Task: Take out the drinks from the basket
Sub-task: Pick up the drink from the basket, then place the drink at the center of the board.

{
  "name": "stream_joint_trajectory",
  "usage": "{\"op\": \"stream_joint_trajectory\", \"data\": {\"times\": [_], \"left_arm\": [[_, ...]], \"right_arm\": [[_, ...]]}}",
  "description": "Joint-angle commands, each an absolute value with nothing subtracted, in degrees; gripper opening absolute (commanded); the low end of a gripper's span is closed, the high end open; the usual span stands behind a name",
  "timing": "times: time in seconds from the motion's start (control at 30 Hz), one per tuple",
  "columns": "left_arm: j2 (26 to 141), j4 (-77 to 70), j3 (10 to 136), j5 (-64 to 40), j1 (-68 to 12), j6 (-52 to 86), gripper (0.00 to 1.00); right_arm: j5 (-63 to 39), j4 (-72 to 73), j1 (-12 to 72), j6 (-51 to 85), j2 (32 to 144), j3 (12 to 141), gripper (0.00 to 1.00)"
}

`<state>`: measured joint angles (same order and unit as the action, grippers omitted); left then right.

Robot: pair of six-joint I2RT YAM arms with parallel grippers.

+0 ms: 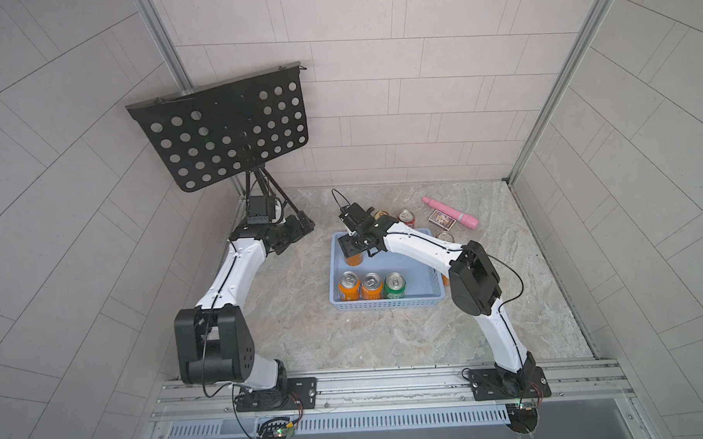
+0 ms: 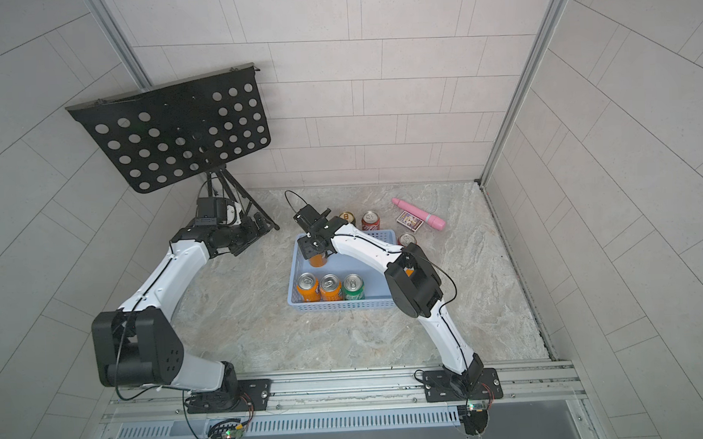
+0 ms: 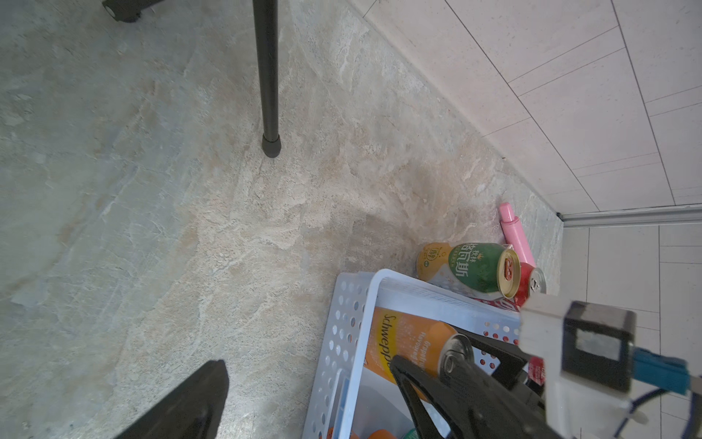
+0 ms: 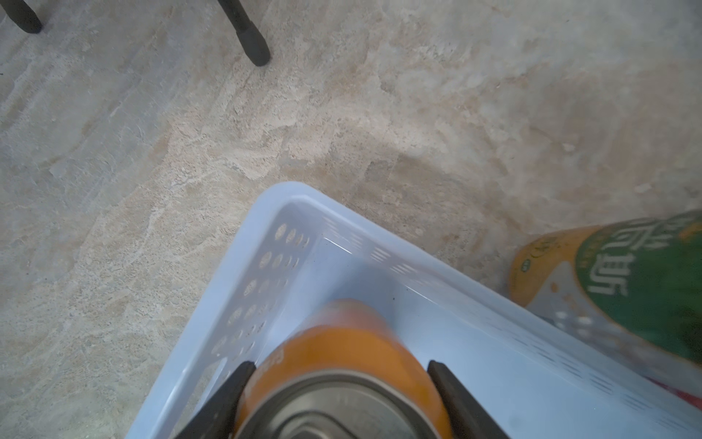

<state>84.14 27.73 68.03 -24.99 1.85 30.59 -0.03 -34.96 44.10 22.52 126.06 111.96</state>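
**Bench** [image 1: 346,341]: marble-patterned top in beige and grey. Standing or lying directly on it:

- Light blue perforated basket [image 1: 389,303], near mid-bench.
- Dark green-and-white can [image 1: 380,215], upright, just behind the basket's far wall.
- Red can [image 1: 407,217], upright, behind the basket, next to the dark one.
- Third can [image 1: 445,238], only its silver top showing, by the basket's far right corner.
- Patterned card box [image 1: 442,218], beyond that same corner of the basket.
- Pink tube [image 1: 452,213], lying flat, just past the box.
- Black stand leg [image 3: 270,146], rubber foot down, well left of the basket.
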Motion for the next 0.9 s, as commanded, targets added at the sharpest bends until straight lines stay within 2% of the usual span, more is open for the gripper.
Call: {"op": "stream_joint_trajectory", "data": {"times": [0.0,0.17,0.33,0.57,0.87], "left_arm": [[82.44,27.33,70.25,-24.76,2.09,31.24,1.0],[81.86,21.41,72.25,-28.37,1.76,35.23,1.0],[84.98,22.76,76.82,-28.65,1.78,34.55,1.0],[85.37,15.74,72.19,-30.08,1.74,36.82,1.0],[86.0,14.51,69.87,-30.4,1.23,37.44,1.0]], "right_arm": [[2.72,-34.64,44.18,20.87,119.19,114.93,0.31],[3.66,-37.43,44.02,19.15,119.53,119.57,0.32],[3.38,-39.69,42.67,18.39,121.64,125.88,0.34],[3.76,-43.34,40.57,16.14,127.48,135.8,0.34],[3.81,-44.34,36.76,16.22,133.88,142.85,0.34]]}}
